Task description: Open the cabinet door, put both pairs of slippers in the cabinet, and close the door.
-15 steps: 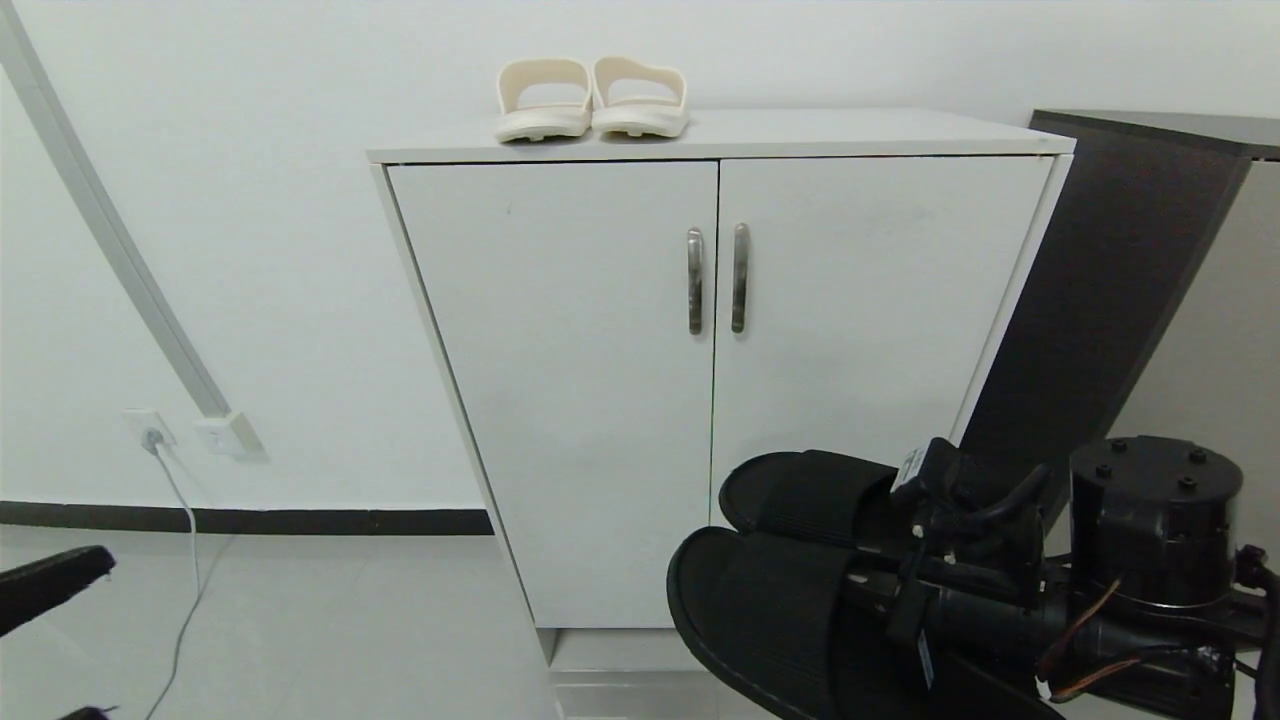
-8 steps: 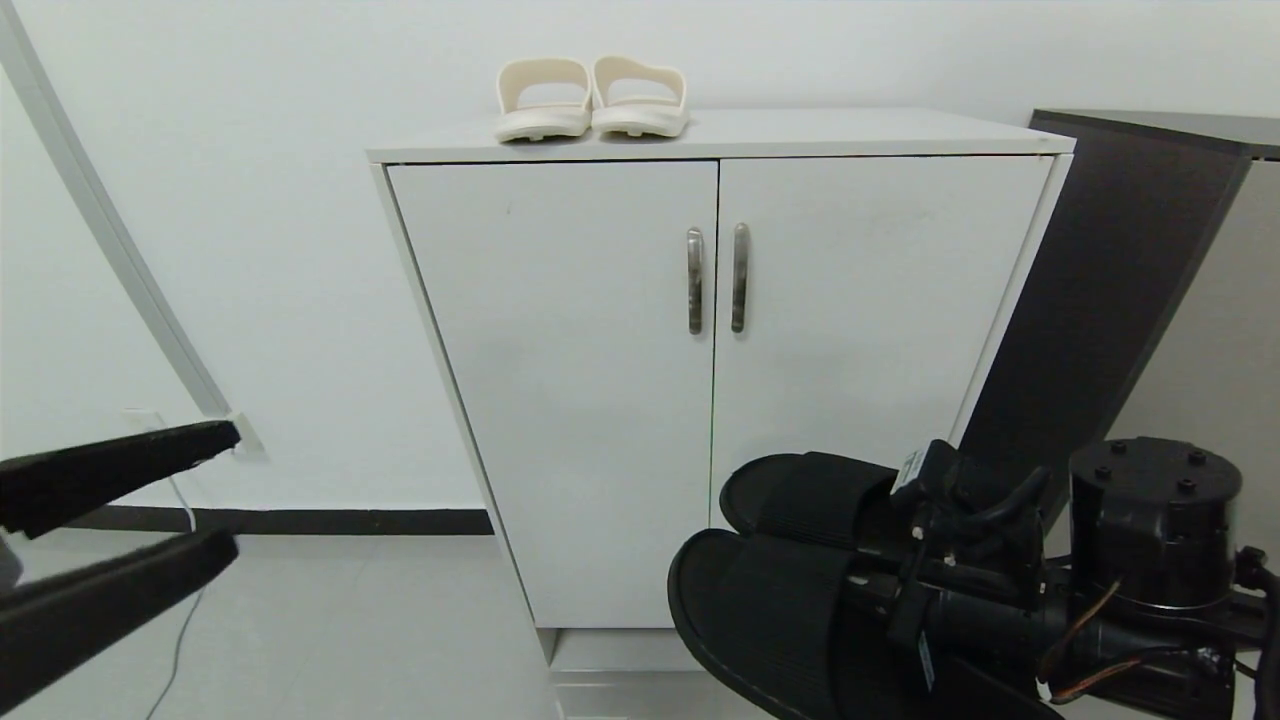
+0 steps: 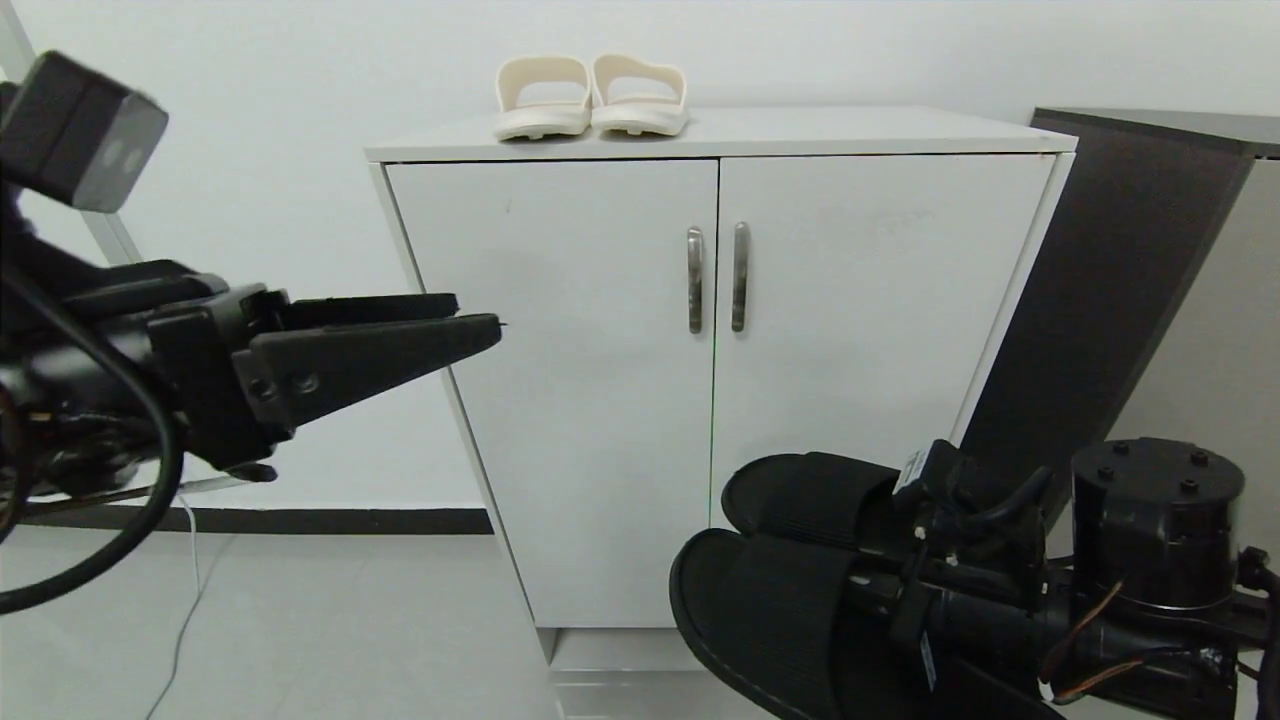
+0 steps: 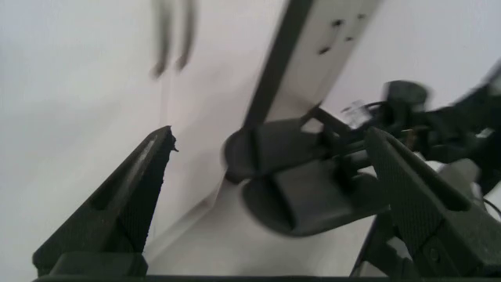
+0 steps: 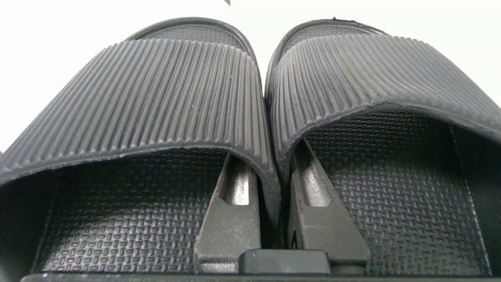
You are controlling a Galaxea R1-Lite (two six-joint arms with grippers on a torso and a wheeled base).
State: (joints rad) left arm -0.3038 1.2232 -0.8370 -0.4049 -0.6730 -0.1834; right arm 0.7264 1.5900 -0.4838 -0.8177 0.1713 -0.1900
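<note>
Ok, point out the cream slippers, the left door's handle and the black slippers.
cream slippers (image 3: 545, 68), head view, strap of the left one.
left door's handle (image 3: 694, 280), head view, middle of the bar.
black slippers (image 3: 780, 610), head view, ribbed strap of the lower one.

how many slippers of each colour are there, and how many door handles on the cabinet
cream slippers: 2
black slippers: 2
door handles: 2
total: 6
</note>
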